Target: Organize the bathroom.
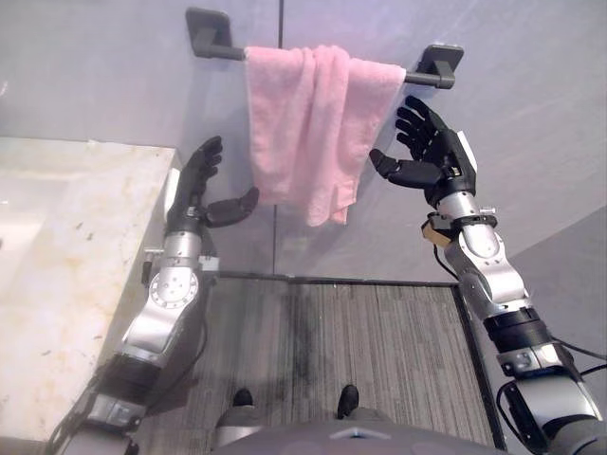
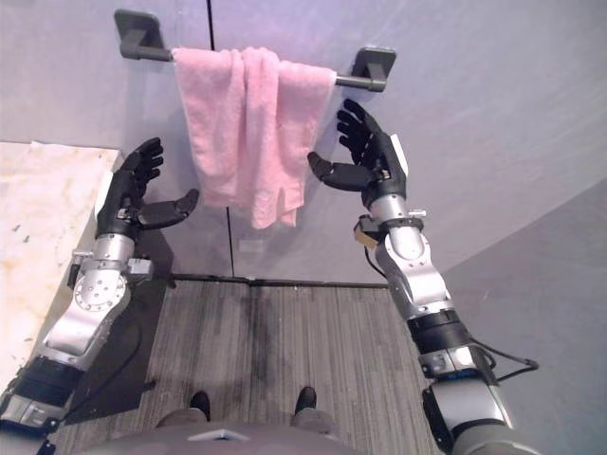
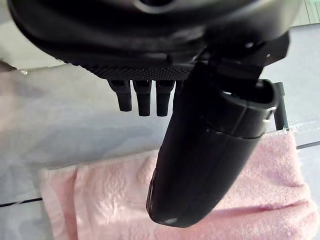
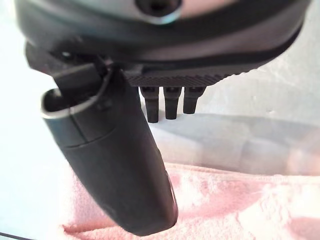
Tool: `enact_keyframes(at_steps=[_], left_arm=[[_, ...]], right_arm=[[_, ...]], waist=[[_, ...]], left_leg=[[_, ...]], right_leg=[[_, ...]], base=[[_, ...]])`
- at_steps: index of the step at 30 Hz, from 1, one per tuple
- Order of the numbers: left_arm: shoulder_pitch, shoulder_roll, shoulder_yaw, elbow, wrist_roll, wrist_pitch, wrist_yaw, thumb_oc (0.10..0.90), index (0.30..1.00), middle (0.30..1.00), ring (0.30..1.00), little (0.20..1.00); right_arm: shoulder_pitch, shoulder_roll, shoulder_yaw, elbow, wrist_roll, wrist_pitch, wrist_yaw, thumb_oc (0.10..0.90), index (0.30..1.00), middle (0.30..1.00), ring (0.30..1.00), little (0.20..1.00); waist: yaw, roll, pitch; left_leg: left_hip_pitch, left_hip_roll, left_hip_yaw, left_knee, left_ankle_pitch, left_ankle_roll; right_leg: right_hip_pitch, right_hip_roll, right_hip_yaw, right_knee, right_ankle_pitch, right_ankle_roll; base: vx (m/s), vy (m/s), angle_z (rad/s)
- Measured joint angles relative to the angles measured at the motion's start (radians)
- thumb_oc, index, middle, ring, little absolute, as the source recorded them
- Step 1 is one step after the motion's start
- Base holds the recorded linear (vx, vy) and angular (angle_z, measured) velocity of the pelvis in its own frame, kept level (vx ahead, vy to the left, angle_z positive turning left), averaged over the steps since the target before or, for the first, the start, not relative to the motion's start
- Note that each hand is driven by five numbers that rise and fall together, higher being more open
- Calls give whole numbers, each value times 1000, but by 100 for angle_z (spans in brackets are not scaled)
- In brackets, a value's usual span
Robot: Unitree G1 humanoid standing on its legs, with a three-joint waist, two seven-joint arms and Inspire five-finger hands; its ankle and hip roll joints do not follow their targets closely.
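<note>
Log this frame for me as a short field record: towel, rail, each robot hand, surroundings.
towel: pink towel draped unevenly over the rail, bunched, hanging down the wall
rail: dark towel bar mounted on the grey wall
left robot hand: left robot hand open, raised beside the towel's left edge, not gripping it
right robot hand: right robot hand open, near the towel's right edge under the rail
surroundings: marble countertop at left

Two head views, side by side, looking down at the same pink towel (image 1: 313, 128) on the wall rail (image 1: 322, 59). Two wrist views, very close behind each thumb, facing that same towel from either side.
</note>
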Motion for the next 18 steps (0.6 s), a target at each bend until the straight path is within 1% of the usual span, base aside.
enact_keyframes(at_steps=[2, 7, 11, 12, 13, 14, 15, 17, 18], left_arm=[[2, -2, -4, 0, 0, 0, 0, 800, 900, 900, 900, 900], [67, -8, -4, -12, -1, 0, 7, 800, 900, 900, 900, 900], [108, -8, -5, -12, -1, 0, 8, 800, 900, 900, 900, 900], [113, -8, -5, -12, -1, 0, 8, 800, 900, 900, 900, 900], [115, -8, -5, -12, -1, 0, 9, 800, 900, 900, 900, 900], [115, -8, -5, -12, -1, 0, 11, 800, 900, 900, 900, 900], [116, -8, -5, -12, -2, 0, 13, 800, 900, 900, 900, 900], [116, -8, -5, -12, -3, 0, 20, 800, 900, 900, 900, 900], [117, -8, -5, -12, -3, 0, 20, 800, 900, 900, 900, 900]], right_arm=[[-2, 0, 0, 0, 1, 0, 6, 800, 900, 900, 900, 900], [-1, -1, 0, 0, 1, 1, 43, 800, 900, 900, 900, 900], [-1, -4, 0, 0, 1, 1, 53, 800, 900, 900, 900, 900], [-1, -8, 0, 0, 1, 1, 57, 742, 813, 813, 813, 813], [-1, -9, 0, 0, 1, 1, 57, 659, 688, 688, 688, 688], [-1, -9, 0, 0, 1, 2, 57, 660, 691, 691, 691, 691], [-2, -9, 0, 0, 1, 2, 57, 736, 804, 804, 804, 804], [-2, -9, 0, 0, 1, 2, 58, 772, 858, 858, 858, 858], [-3, -9, 0, 0, 1, 2, 58, 780, 869, 869, 869, 869]], waist=[[2, 0, 0], [2, 1, -1], [13, 3, -2], [17, 4, -2], [24, 4, -2], [28, 5, -3], [31, 6, -4], [36, 8, -7], [38, 9, -10]], left_leg=[[-1, 12, -2, 0, 2, -4], [-1, 14, 1, -1, 8, -14], [-8, 19, -5, -1, 16, -20], [-13, 19, -10, -1, 19, -22], [-15, 19, -12, -1, 22, -21], [-16, 19, -13, -1, 23, -21], [-17, 19, -17, -1, 24, -21], [-20, 19, -23, -1, 27, -23], [-23, 19, -25, -1, 27, -23]], right_leg=[[0, 13, 0, 0, -11, -5], [0, 14, 8, 0, -39, -3], [-5, 18, 8, -1, -42, -7], [-7, 18, 7, -2, -42, -8], [-9, 19, 6, -4, -41, -8], [-9, 19, 6, -4, -41, -8], [-8, 19, 4, -4, -41, -8], [-7, 19, -2, -4, -41, -8], [-8, 19, -4, -4, -41, -8]], base=[[165, 6, -1], [110, 30, -4], [83, 30, 2], [63, 21, 6], [55, 18, 6], [66, 24, 5], [44, 15, 6], [60, 5, 8], [52, -5, 7]])
